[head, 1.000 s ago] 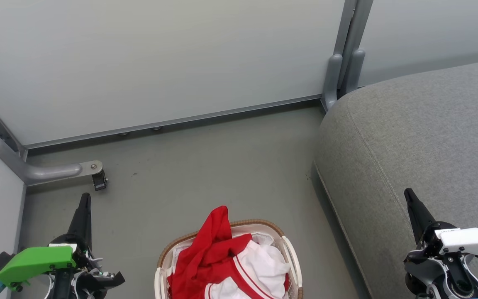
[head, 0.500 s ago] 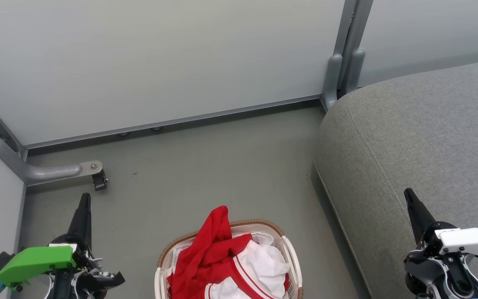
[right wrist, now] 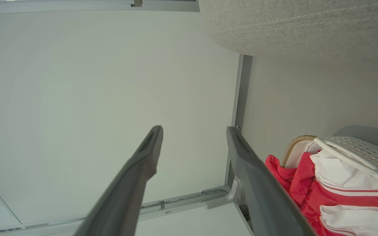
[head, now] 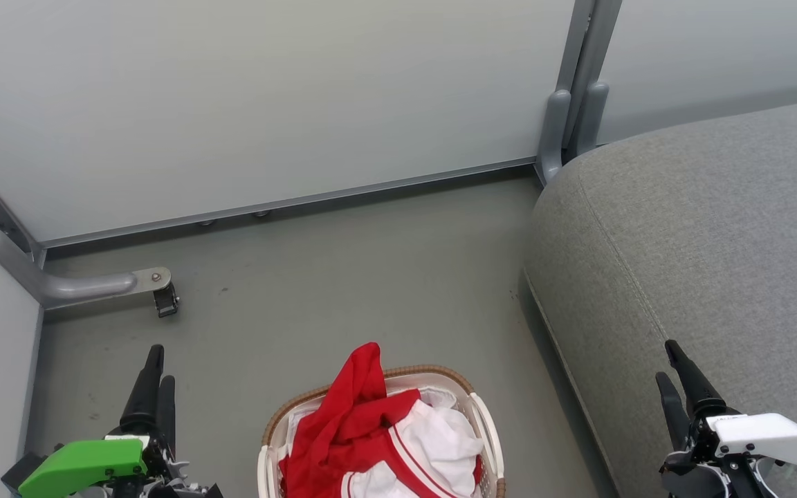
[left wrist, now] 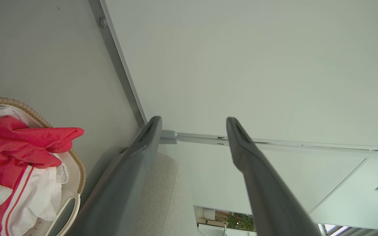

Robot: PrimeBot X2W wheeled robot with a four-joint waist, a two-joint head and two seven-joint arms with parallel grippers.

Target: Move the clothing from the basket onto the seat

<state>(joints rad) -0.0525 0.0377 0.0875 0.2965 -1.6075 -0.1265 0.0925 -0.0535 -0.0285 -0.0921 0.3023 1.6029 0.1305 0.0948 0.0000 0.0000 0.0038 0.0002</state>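
Status: pickup not yet begun, by my reading. The clothing [head: 378, 436] lies heaped in the basket [head: 487, 423], red and white folds mixed, with one red fold standing up above the far rim. The basket sits on the floor [head: 343, 277] at the near edge of the head view, between my two arms. The seat [head: 703, 228] is on the right, just beside the basket, and the part I can see has nothing on it. The left gripper [head: 161, 364] hangs near left of the basket with its fingers spread and nothing between them; the left wrist view confirms the gap. The right gripper [head: 665, 360] is over the near edge of the seat, likewise spread and empty. Neither touches cloth. Next move, as I judge it: bring one gripper over the basket, lower onto the raised red fold and pinch it, taking care not to catch the white liner underneath. Then lift until the trailing cloth clears the rim and carry it right onto the seat.
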